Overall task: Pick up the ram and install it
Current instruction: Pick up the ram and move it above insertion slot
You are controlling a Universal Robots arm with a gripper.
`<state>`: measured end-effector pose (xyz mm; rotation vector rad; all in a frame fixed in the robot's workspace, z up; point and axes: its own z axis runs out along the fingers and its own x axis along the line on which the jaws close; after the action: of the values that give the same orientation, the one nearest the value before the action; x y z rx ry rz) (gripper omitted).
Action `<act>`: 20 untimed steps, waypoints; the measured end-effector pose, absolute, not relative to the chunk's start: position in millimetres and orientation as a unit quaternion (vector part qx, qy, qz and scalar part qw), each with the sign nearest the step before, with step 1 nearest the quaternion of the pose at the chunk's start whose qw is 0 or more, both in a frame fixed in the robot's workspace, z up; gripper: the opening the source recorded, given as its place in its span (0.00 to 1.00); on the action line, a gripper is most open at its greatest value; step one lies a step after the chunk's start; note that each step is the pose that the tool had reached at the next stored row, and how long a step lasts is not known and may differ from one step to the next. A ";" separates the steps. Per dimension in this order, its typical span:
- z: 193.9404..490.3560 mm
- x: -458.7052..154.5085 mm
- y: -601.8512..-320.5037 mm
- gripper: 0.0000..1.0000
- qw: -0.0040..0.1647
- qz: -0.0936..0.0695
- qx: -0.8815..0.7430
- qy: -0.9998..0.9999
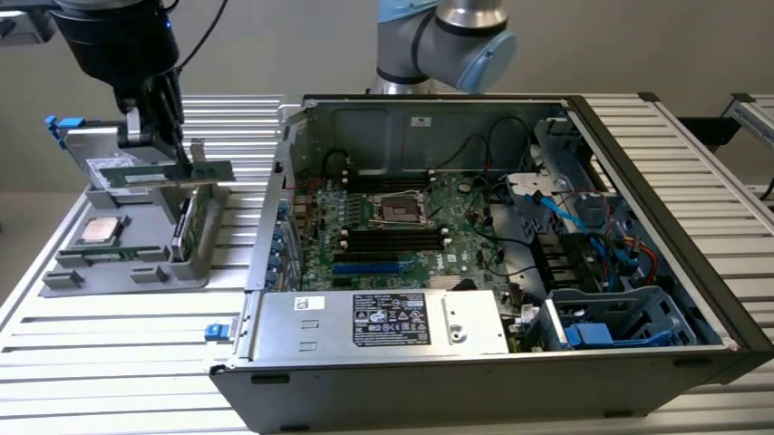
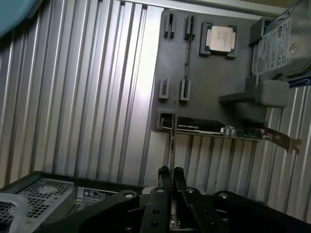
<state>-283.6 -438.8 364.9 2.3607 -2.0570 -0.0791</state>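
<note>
My black two-fingered claw (image 1: pixel 161 156) is clamped on the ram (image 1: pixel 203 170), a long, thin green circuit-board stick. I hold it level over the grey plastic parts tray (image 1: pixel 61 276), at the exterior view's left of the open black computer case (image 1: pixel 484 399).

Tool (image 1: pixel 155 152) clamps ram (image 1: pixel 181 174) above gray tray (image 1: pixel 75 274), beside open computer case (image 1: pixel 387 385).

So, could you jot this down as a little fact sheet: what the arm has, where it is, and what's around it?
fingers: shut on the ram
ram: long green stick, held roughly level, not yet in the case
where: above the gray holder, at the exterior view's left
on the holder: silver processor chip; upright green card
beside it: open computer case, motherboard facing up
target area: long black slots on the motherboard
</note>
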 end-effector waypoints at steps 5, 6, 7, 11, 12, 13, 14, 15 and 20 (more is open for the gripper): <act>376.2 -263.2 -438.9 0.14 0.002 -0.029 0.754 -0.657; 378.5 -258.7 -438.9 0.14 0.001 -0.029 0.754 -0.656; 380.5 -254.7 -439.0 0.14 0.000 -0.030 0.754 -0.656; 385.7 -238.4 -439.3 0.14 -0.002 -0.033 0.754 -0.656; 386.6 -234.4 -439.3 0.14 -0.003 -0.034 0.754 -0.656; 387.5 -230.6 -439.4 0.14 -0.004 -0.034 0.754 -0.656; 388.4 -226.7 -439.5 0.14 -0.004 -0.035 0.754 -0.656; 389.2 -222.9 -439.6 0.14 -0.005 -0.036 0.754 -0.656; 391.9 -204.6 -439.9 0.14 -0.006 -0.038 0.755 -0.655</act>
<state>-204.6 -439.9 391.9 2.3814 -2.0646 -0.1197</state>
